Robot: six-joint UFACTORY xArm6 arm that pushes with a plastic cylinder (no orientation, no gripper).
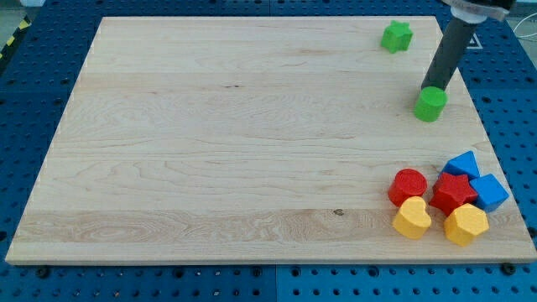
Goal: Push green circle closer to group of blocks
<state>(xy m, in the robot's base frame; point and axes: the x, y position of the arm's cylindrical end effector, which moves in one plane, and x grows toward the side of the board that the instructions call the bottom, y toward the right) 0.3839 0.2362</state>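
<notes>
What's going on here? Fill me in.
My tip is touching the top side of the green circle near the board's right edge. The group, red, yellow and blue blocks, sits toward the view's bottom right, still apart from it. A green star lies alone near the view's top.
</notes>
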